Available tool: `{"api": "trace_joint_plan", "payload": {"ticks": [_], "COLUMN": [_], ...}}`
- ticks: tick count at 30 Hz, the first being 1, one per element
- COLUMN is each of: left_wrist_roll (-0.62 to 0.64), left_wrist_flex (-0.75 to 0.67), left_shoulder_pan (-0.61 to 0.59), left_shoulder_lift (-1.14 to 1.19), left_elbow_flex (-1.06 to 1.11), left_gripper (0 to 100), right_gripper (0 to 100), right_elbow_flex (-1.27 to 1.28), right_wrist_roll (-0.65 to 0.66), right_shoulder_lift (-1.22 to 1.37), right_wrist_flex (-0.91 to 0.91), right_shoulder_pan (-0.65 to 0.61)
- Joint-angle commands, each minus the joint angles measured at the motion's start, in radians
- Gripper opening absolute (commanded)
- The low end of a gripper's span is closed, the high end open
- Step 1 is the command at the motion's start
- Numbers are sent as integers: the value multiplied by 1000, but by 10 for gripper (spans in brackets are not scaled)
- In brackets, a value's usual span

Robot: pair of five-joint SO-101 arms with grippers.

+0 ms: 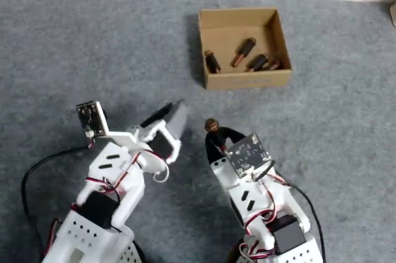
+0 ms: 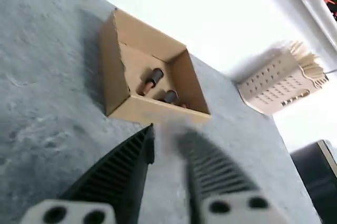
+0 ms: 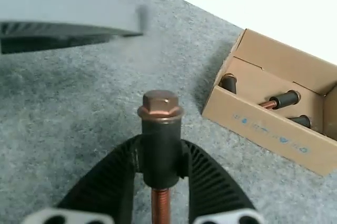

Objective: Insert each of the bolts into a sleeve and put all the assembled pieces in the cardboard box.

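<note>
My right gripper (image 3: 160,155) is shut on a black sleeve (image 3: 159,142) with a copper bolt (image 3: 160,105) through it. The piece stands upright, hex head up and threaded end below the fingers. In the high view this gripper (image 1: 215,139) holds the piece (image 1: 211,126) on the near side of the cardboard box (image 1: 244,80). Several assembled pieces (image 1: 243,52) lie inside the box (image 3: 263,129). My left gripper (image 1: 172,120) hovers just left of the right one, slightly open with nothing between its fingers (image 2: 129,161). It faces the box (image 2: 113,76).
The table is covered in grey felt (image 1: 93,46), with open room to the left and right of the box. A beige perforated holder (image 2: 279,79) stands on the table at its far right edge by the white wall. Cables (image 1: 37,170) trail beside the arm bases.
</note>
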Motion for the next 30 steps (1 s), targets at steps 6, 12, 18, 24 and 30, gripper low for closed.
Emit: {"api": "trace_joint_plan", "payload": {"ticks": [6, 12, 18, 24, 30], "left_wrist_roll": [-328, -586, -572, -509, -509], "left_wrist_flex": [15, 115, 117, 123, 124], "left_shoulder_pan": [-42, -48, -134, -225, -220], "left_shoulder_lift": [4, 142, 591, 981, 1070], "left_elbow_flex": [-19, -82, -289, -524, -581], "left_gripper": [56, 56, 56, 56, 56], "right_gripper": [5, 5, 5, 5, 5], "right_elbow_flex": [-5, -15, -166, -677, -1302], "right_wrist_roll": [-14, 40, 52, 52, 46], "right_shoulder_lift": [-8, 1, 269, 898, 1590], "right_wrist_flex": [-13, -5, -107, -202, -199], "right_shoulder_pan": [8, 21, 101, 255, 372]}}
